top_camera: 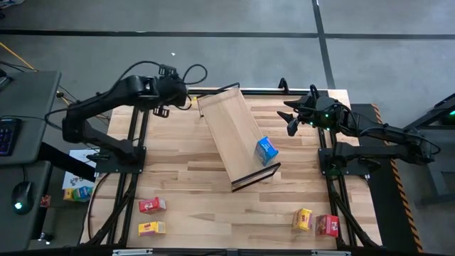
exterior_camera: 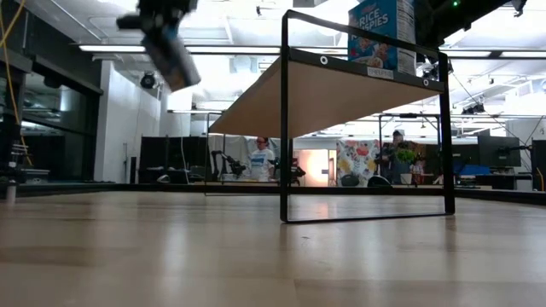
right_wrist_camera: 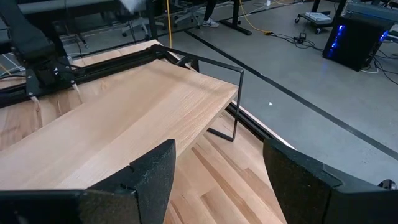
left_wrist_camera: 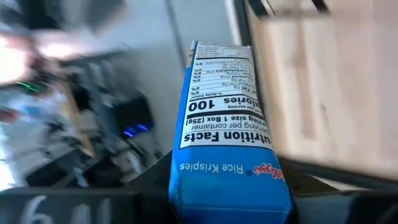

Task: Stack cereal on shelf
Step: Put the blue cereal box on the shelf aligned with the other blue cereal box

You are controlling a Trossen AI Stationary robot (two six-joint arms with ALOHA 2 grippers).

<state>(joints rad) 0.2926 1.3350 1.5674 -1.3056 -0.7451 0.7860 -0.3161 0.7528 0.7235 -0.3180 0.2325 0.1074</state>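
Left gripper (top_camera: 173, 91) clamps a blue cereal box (left_wrist_camera: 227, 134) beside the shelf (top_camera: 231, 131); right gripper (right_wrist_camera: 217, 171) hangs spread wide, holding nothing, near another blue box (top_camera: 266, 150).

shelf (top_camera: 234, 135) diagonal mid-table | one box (top_camera: 266, 149) on its near end | four boxes (top_camera: 151, 205) along table's near edge

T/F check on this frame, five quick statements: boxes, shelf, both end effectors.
1. The left end effector holds a blue cereal box. True.
2. A red box stands on the shelf. False: the one on it is a blue box.
3. The right end effector is open and empty. True.
4. All six boxes are on the shelf. False: a red box and three more sit near the table's front edge.
5. The shelf lies square to the table edges. False: it sits diagonally.
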